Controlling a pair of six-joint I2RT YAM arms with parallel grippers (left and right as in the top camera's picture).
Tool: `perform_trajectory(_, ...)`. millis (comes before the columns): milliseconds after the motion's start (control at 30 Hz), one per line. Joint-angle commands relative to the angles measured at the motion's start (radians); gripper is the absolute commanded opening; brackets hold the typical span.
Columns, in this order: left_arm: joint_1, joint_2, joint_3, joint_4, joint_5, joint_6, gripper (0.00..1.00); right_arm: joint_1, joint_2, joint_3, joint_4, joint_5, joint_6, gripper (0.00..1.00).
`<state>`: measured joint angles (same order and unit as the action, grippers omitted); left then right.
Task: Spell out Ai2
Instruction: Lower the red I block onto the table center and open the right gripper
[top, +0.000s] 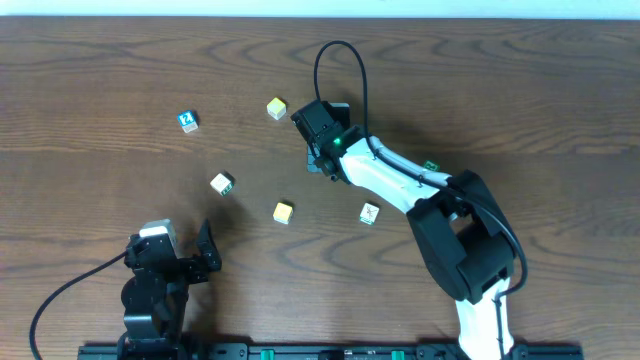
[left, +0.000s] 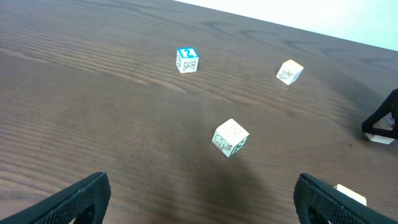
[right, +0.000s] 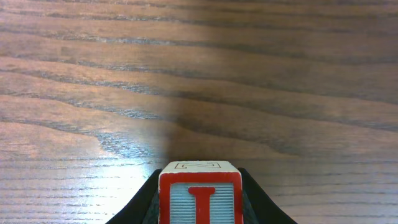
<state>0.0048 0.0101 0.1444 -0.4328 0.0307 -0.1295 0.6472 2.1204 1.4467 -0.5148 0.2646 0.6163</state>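
Note:
My right gripper (top: 318, 163) is shut on the red-framed "I" cube (right: 200, 193), which fills the space between its fingers low over the table. The blue-framed "2" cube (top: 188, 121) sits at the far left and shows in the left wrist view (left: 187, 60). A cube with a green side lies below the right arm; I cannot read its letter. My left gripper (top: 205, 255) is open and empty near the front left edge, its fingers (left: 199, 199) wide apart over bare wood.
A green-marked cube (top: 222, 183) (left: 231, 137) lies ahead of the left gripper. A pale yellow cube (top: 277, 108) (left: 290, 71) sits by the right gripper. Another yellow cube (top: 283, 212) lies mid-table. The right arm (top: 400, 180) crosses the right half.

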Motion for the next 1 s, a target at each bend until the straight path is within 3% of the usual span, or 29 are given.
perform_trajectory(0,0.002,-0.006,-0.019,-0.001,0.006,0.014,0.95,0.009,0.026,0.017,-0.005,-0.015,-0.004,0.13)
perform_trajectory(67,0.002,-0.006,-0.019,-0.001,0.006,0.014,0.95,0.011,0.027,0.017,-0.005,-0.014,-0.004,0.21)
perform_trajectory(167,0.002,-0.006,-0.019,-0.001,0.006,0.014,0.95,0.012,0.027,0.017,-0.002,-0.014,-0.004,0.22)
perform_trajectory(233,0.002,-0.006,-0.019,-0.001,0.006,0.014,0.96,0.013,0.027,0.017,-0.002,-0.014,-0.004,0.38)
perform_trajectory(367,0.002,-0.006,-0.019,-0.001,0.006,0.014,0.95,0.014,0.027,0.017,-0.001,-0.014,-0.004,0.49)
perform_trajectory(600,0.002,-0.006,-0.019,-0.001,0.006,0.014,0.95,0.014,0.027,0.028,0.009,-0.007,-0.012,0.5)
perform_trajectory(967,0.002,-0.006,-0.019,-0.001,0.006,0.014,0.95,0.014,0.027,0.045,-0.002,0.027,-0.045,0.4)
